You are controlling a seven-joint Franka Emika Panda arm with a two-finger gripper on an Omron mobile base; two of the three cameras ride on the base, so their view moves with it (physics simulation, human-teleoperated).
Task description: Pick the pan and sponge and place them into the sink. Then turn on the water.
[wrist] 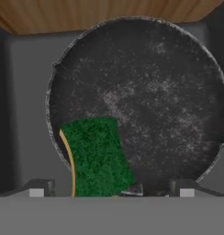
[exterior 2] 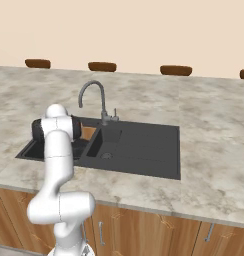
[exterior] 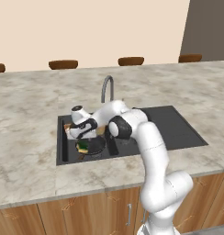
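one sponge (wrist: 96, 156) lies inside the pan (wrist: 150, 101), below the open end effector (wrist: 111, 189).

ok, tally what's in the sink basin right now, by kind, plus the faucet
pan: 1
sponge: 1, lying in the pan
faucet: 1, no water visible
Total: 3

Even flat light, soft shadows — slightly blurry
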